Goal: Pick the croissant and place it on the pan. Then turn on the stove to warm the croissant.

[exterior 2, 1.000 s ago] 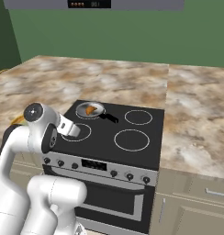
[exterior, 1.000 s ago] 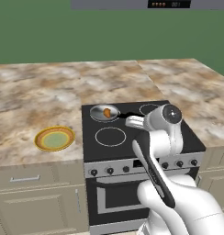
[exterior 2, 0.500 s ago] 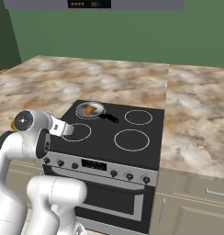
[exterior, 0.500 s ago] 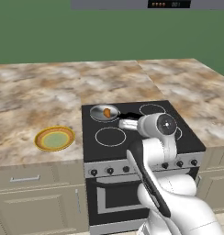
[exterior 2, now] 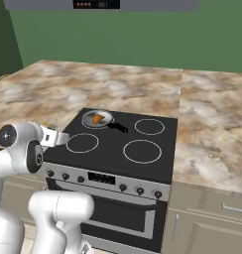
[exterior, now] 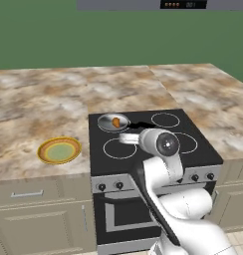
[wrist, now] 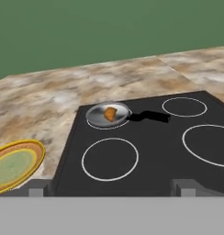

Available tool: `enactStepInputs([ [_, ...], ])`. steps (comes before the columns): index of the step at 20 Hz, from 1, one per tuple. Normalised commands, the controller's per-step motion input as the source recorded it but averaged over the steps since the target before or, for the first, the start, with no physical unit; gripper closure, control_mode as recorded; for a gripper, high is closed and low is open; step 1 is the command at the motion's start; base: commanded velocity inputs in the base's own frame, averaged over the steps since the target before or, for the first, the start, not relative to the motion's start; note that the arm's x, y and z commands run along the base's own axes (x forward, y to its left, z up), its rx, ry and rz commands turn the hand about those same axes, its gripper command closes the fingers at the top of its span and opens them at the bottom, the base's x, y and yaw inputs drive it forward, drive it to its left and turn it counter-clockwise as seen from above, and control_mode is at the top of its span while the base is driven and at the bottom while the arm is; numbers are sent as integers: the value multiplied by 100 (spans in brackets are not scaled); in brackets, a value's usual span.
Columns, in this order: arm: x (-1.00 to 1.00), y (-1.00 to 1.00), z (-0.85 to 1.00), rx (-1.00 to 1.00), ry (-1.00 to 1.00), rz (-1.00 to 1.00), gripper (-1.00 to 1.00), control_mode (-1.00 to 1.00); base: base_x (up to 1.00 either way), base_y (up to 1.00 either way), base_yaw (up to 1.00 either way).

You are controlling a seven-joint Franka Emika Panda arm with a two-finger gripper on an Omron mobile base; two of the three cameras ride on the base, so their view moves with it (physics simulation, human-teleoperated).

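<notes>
The hand view shows the open, empty tool (wrist: 112,189) facing four white burner rings, with one small orange-brown croissant (wrist: 110,113) in one round silver pan (wrist: 96,114) ahead.

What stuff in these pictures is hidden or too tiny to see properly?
- Stove knobs: too small in both base views to read their positions; in the left base view the white arm covers some.
- Pan handle: partly hidden behind the arm in the left base view.
- Plate: cut off by the left edge of the hand view.
- Croissant: too small for any detail.
- Hood display: lights too tiny to read.
</notes>
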Motion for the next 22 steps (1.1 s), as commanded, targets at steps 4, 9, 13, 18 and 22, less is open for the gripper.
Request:
enactStepInputs([
  [4,-25,10,-11,0,-9,0,-100,-100,0,0,0],
  [9,-35,16,-25,0,-5,0,-100,-100,0,0,0],
  [13,-41,16,-28,0,-1,0,-100,-100,0,0,0],
  [18,-64,2,-26,0,-8,-1,-100,-100,0,0,0],
  [22,-82,0,-26,0,-13,-7,-100,-100,0,0,0],
])
